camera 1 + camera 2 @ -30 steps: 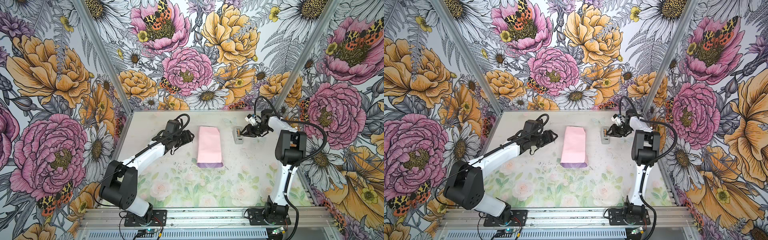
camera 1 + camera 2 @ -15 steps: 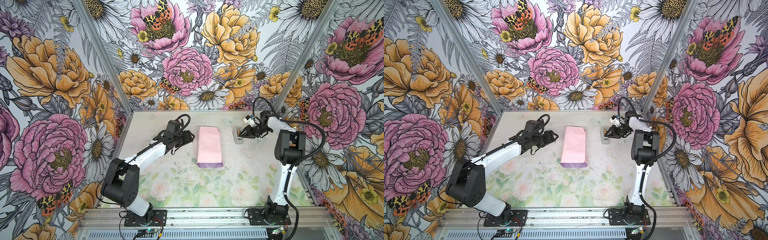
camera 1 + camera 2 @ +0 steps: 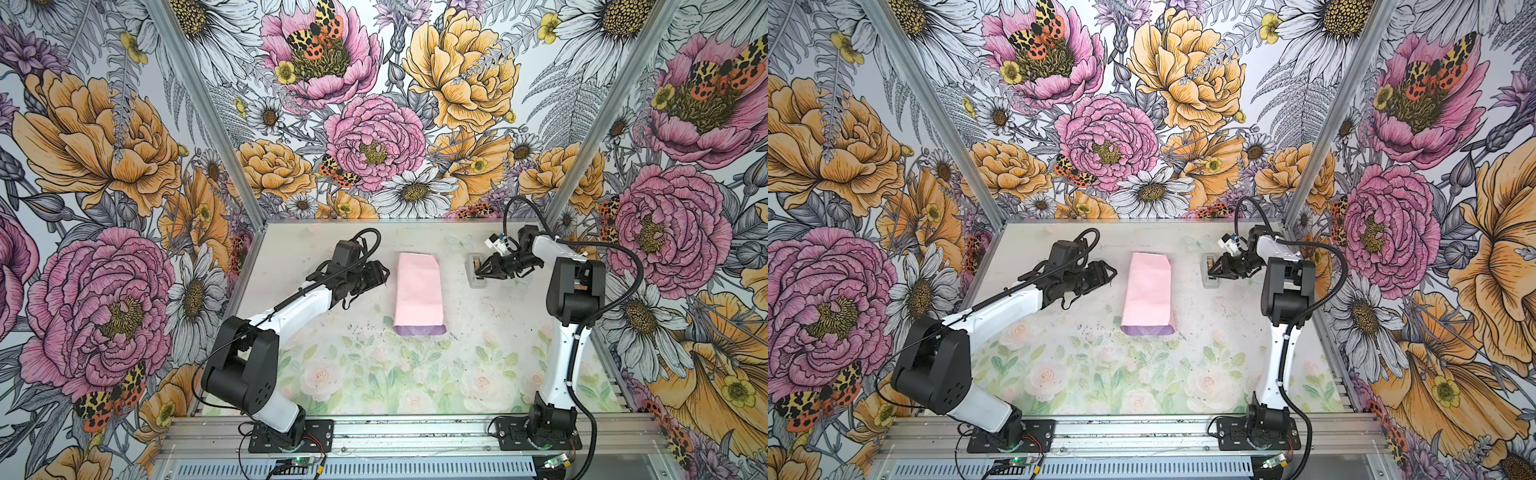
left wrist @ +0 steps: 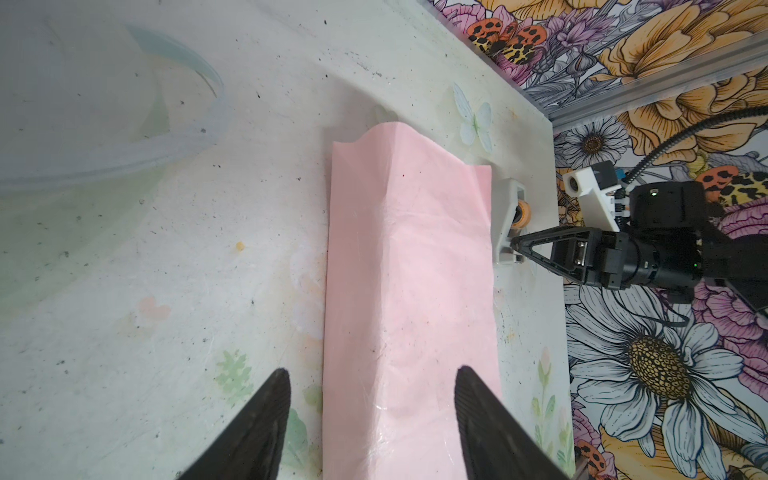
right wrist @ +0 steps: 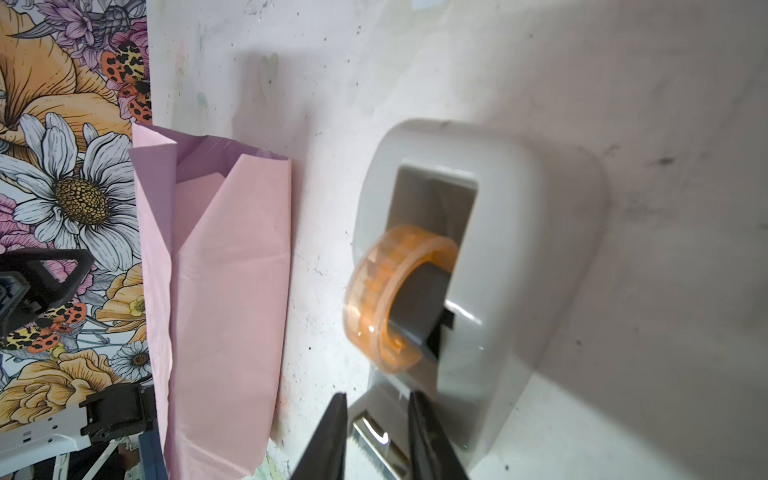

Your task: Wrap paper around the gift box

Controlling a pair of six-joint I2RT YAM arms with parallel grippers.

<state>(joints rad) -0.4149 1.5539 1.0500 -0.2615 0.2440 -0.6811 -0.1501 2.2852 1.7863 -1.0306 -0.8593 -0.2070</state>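
The paper [image 3: 417,291] [image 3: 1148,293] lies folded into a long pink parcel mid-table, with a lilac strip at its near end. The gift box is hidden. In the right wrist view the paper [image 5: 224,291] shows its open far end with lilac inside. My left gripper [image 3: 384,272] [image 4: 372,374] is open just left of the parcel, its fingers in the air clear of it. My right gripper [image 3: 478,272] [image 5: 378,399] is at the grey tape dispenser [image 3: 475,277] [image 5: 519,249]. Its jaws are narrowly apart on either side of the toothed cutter.
An orange-tinted tape roll [image 5: 374,299] sits on the dispenser's hub. Floral walls and metal corner posts [image 3: 569,178] close in the table at the back and sides. The right arm's upright link [image 3: 575,291] stands near the right wall.
The right gripper's jaws have narrowed at the dispenser's cutter. The left arm and the paper have barely moved.
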